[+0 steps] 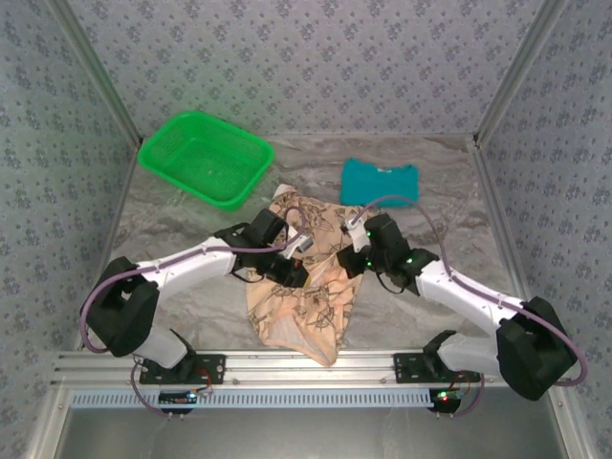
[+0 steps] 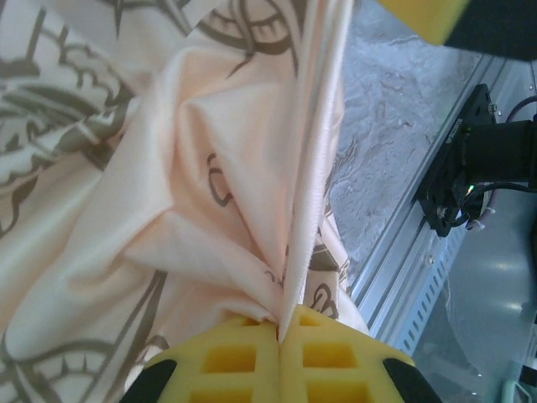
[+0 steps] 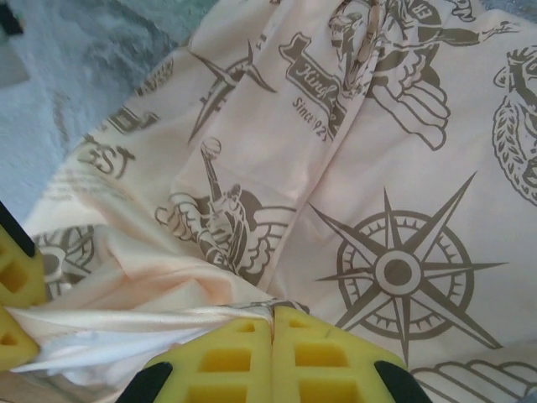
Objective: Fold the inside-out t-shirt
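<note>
A: Left gripper (image 2: 279, 334)?
B: Jaws pressed together, pinching a fold of the peach-beige cloth t-shirt with brown compass prints (image 2: 168, 210).
A: Right gripper (image 3: 273, 323)?
B: Same, clamped on its bunched pale edge.
A: Shirt's place?
B: Rumpled on the grey marbled table (image 1: 172, 229), under and between both.

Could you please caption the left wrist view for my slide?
Left hand shut on a bunched fold of the inside-out t-shirt, cloth drawn taut.

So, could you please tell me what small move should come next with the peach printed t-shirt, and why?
The left tool and right tool are each shut on a pinch of the peach-beige printed cloth t-shirt, which lies bunched and creased. I would probably raise both a little and draw them apart, to spread it flat before folding.
</note>
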`<state>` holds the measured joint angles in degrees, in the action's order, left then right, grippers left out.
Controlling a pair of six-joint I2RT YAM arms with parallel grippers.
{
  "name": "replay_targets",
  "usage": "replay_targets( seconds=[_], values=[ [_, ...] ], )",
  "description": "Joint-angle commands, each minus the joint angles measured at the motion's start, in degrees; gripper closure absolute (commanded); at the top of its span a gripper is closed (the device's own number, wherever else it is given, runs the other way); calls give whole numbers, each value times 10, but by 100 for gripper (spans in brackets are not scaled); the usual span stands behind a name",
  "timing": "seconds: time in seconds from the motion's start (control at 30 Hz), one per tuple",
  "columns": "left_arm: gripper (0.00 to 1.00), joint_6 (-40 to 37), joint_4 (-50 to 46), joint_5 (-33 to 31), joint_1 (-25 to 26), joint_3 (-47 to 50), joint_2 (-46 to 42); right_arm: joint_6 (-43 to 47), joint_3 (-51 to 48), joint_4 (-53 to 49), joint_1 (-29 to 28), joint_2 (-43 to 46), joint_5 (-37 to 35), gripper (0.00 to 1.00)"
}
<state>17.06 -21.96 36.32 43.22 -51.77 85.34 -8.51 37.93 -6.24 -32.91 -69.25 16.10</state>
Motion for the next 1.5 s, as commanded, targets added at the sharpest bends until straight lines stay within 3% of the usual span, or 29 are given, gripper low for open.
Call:
replay_targets(
  seconds=[0.0, 0.07, 0.17, 0.23, 0.3, 0.4, 0.63, 0.77, 0.9, 1.07, 1.13, 1.2, 1.3, 1.33, 1.47],
  values=[
    [100, -50, -57, 22, 14, 24, 2, -25, 32, -34, 60, -51, 78, 100],
    [100, -59, -52, 12, 15, 23, 6, -8, 58, -40, 65, -96, 116, 100],
    [97, -74, -58, -34, 16, 14, 19, -5, 92, -39, 53, -153, 110, 100],
    [83, -86, -66, -74, 16, 4, 34, -14, 108, -40, 49, -182, 103, 100],
    [75, -90, -71, -108, 16, -6, 50, -37, 127, -51, 47, -211, 73, 100],
    [62, -81, -70, -94, 17, -20, 63, -68, 159, -79, 49, -245, 50, 100],
    [52, 27, -3, -54, 20, -17, 10, -98, 171, -71, 54, -254, 93, 100],
    [39, 38, -20, -109, 20, -36, -34, -129, 171, -81, 79, -250, 112, 100],
    [36, 49, -36, -122, 22, -100, 8, -127, 182, -100, 85, -250, 129, 100],
    [39, 92, -61, -166, 38, -142, 100, -136, 189, -100, 85, -247, 150, 100],
    [51, 97, -75, -170, 41, -144, 127, -140, 189, -100, 85, -242, 148, 100],
    [75, 95, -72, -154, 46, -134, 134, -141, 190, -102, 88, -240, 149, 100],
    [96, 70, -76, -136, 47, -113, 107, -141, 199, -110, 102, -243, 145, 100],
    [100, 55, -83, -133, 46, -108, 97, -142, 202, -110, 107, -246, 146, 100],
    [100, -9, -134, -127, 26, -95, 48, -148, 237, -119, 125, -272, 143, 100]
  ],
)
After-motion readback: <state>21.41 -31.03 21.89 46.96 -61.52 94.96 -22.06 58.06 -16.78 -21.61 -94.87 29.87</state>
